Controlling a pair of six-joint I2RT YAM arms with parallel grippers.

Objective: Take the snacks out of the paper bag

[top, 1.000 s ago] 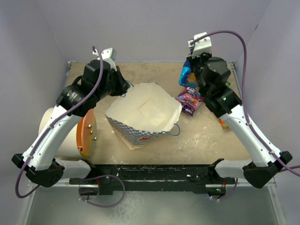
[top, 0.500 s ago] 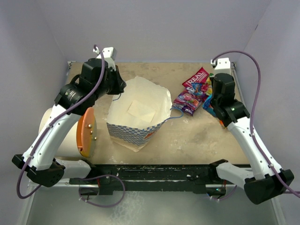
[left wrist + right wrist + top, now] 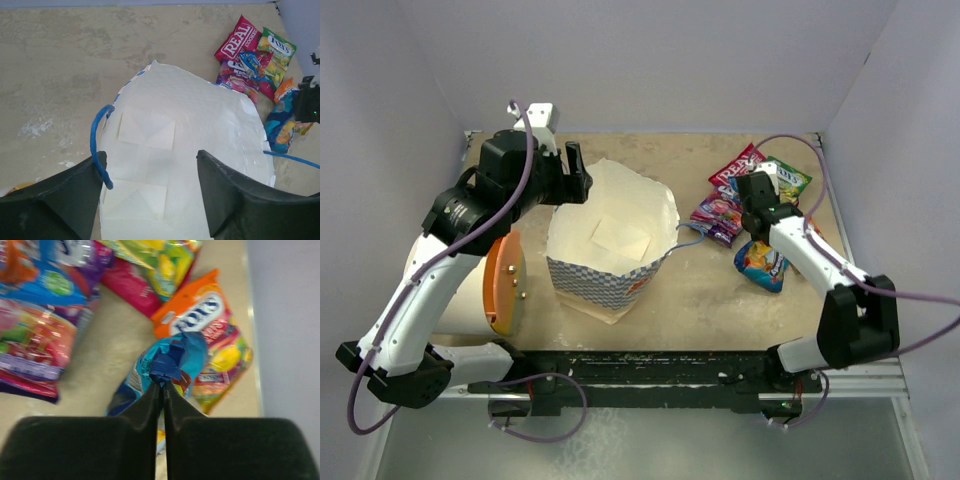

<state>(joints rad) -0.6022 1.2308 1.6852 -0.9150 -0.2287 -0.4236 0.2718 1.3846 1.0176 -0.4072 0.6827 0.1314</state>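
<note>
Right claw pinched shut on the crumpled top of blue packet, off to the right of the paper bag; left claw spread wide over the bag mouth, gripping nothing. Looks basically done: bag interior bare, other snacks piled right of it. Bag upright, mouth skyward, long axis vertical.

Pale lilac walls enclose a beige tabletop (scuffed, whitish smears).

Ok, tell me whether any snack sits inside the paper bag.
No: the left wrist view looks straight into the open paper bag and shows only its bare white bottom.
</note>
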